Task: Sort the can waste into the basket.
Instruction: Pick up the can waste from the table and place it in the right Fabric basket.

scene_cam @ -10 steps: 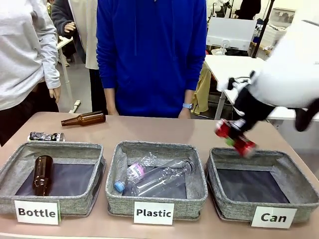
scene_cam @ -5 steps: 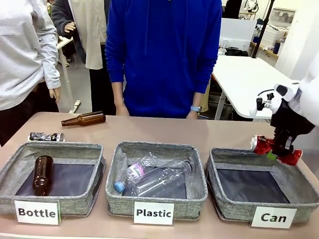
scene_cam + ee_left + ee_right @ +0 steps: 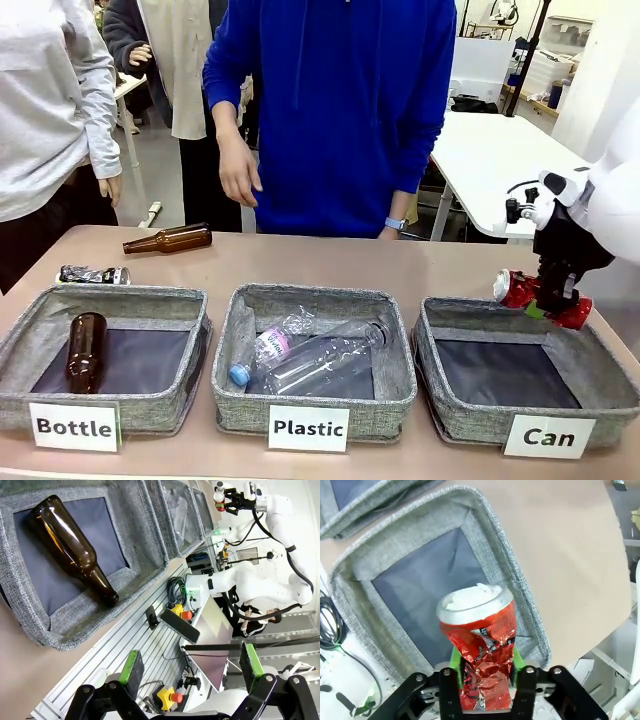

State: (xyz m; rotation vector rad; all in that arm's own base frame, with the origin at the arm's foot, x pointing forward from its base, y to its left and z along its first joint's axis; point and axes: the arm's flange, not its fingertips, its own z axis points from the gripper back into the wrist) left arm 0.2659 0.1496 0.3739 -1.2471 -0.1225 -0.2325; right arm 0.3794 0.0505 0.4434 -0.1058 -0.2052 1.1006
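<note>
Three grey fabric bins are sitting in a row along the near edge of the table, each wearing a white front label (image 3: 73, 427) in black print: "Bottle", "Plastic" and "Can". The basket (image 3: 432, 345) marked "Can" is standing at the robot's right, its dark floor showing bare.

The right gripper (image 3: 556, 297) is hanging over the far right rim of that basket, gripping the red can (image 3: 515, 288). Its green pads are pressing in on both sides of the crumpled red body, and the silver end is pointing out past the fingertips, towards the basket's floor. The print on the can is too creased to read.

The black can (image 3: 92, 274) is lying on the table behind the "Bottle" bin, well apart from the basket.

The left gripper (image 3: 191, 662) is hanging with its fingers spread wide and nothing between them, near the "Bottle" bin, where a brown bottle (image 3: 72, 550) is lying.

A clear plastic bottle (image 3: 320, 360) is lying in the "Plastic" bin, its pink label too small to read.
</note>
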